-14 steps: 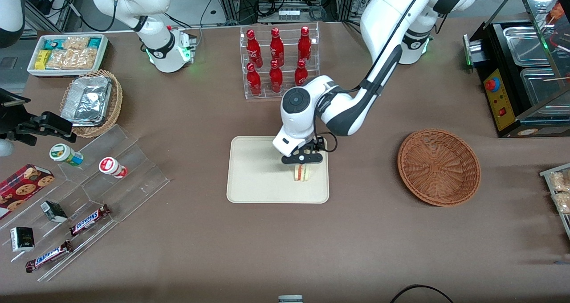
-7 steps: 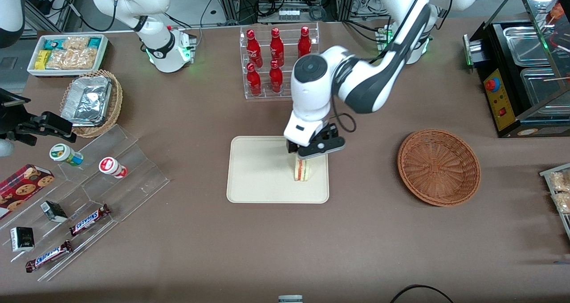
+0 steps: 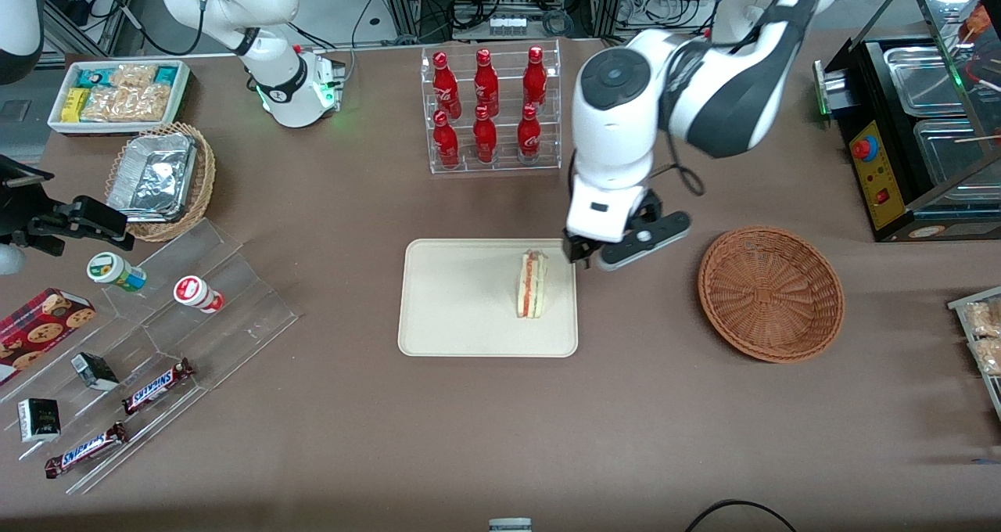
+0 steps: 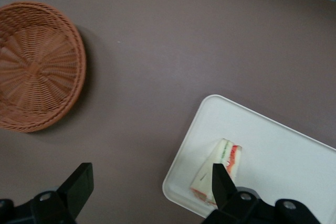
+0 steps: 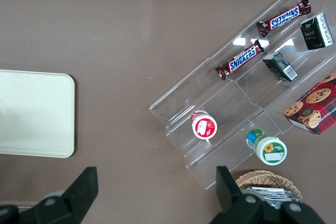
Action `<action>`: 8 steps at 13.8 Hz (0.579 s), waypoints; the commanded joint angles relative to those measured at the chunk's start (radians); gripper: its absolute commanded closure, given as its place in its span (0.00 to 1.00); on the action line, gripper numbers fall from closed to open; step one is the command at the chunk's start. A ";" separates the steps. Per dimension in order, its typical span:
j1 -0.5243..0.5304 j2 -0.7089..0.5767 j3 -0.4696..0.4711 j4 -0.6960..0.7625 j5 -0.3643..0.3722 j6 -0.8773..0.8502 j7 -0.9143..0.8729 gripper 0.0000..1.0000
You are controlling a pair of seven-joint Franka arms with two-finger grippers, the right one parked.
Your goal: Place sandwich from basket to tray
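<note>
The tray (image 3: 469, 313) lies on the table, with the empty basket (image 3: 770, 293) well apart toward the working arm's end. The gripper (image 3: 618, 252) hangs above the table just beside the tray, fingers spread wide, holding nothing. The sandwich (image 3: 532, 284) stands on the tray near that edge.
</note>
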 commanded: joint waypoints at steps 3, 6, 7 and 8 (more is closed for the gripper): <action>0.096 -0.115 -0.009 -0.003 -0.020 -0.106 -0.002 0.00; 0.176 -0.182 -0.009 -0.003 -0.041 -0.158 0.006 0.00; 0.208 -0.198 -0.009 -0.004 -0.048 -0.166 0.015 0.00; 0.230 -0.207 -0.009 -0.004 -0.055 -0.169 0.059 0.00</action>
